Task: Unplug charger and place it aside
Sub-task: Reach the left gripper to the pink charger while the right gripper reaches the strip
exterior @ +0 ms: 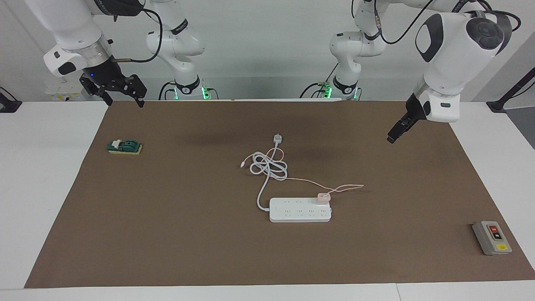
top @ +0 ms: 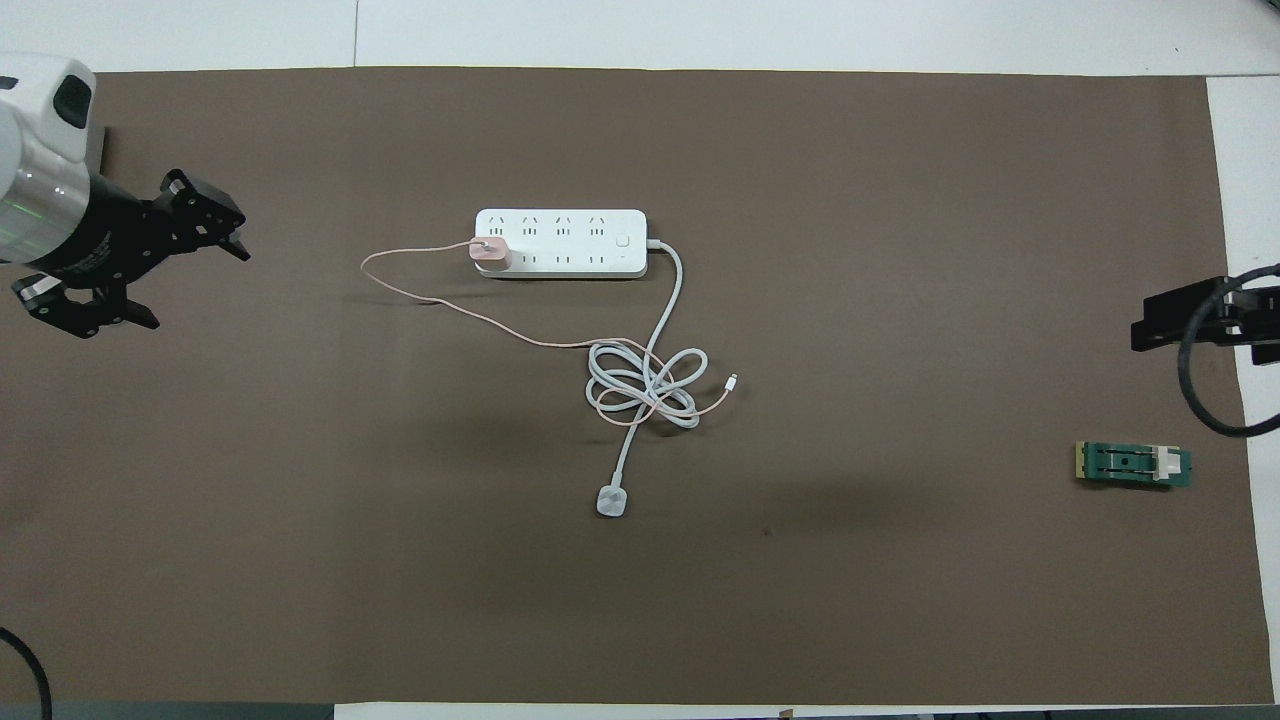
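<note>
The small pale-pink charger [exterior: 322, 197] [top: 490, 253] is plugged into the end socket of the long white power strip [exterior: 300, 210] [top: 560, 243], on the side toward the left arm. Its thin pink cable [exterior: 347, 188] [top: 400, 290] loops out and runs back into the coiled white cord [exterior: 269, 167] [top: 645, 385]. My left gripper [exterior: 393, 136] [top: 195, 290] hangs open and empty over the mat at the left arm's end, well apart from the charger. My right gripper [exterior: 125, 102] [top: 1165, 325] waits open above the mat's edge at the right arm's end.
The strip's white round plug [exterior: 277, 138] [top: 611, 501] lies loose, nearer to the robots than the coil. A grey on/off switch box [exterior: 492, 237] sits at the left arm's end. A green and yellow block [exterior: 124, 146] [top: 1133, 464] sits at the right arm's end.
</note>
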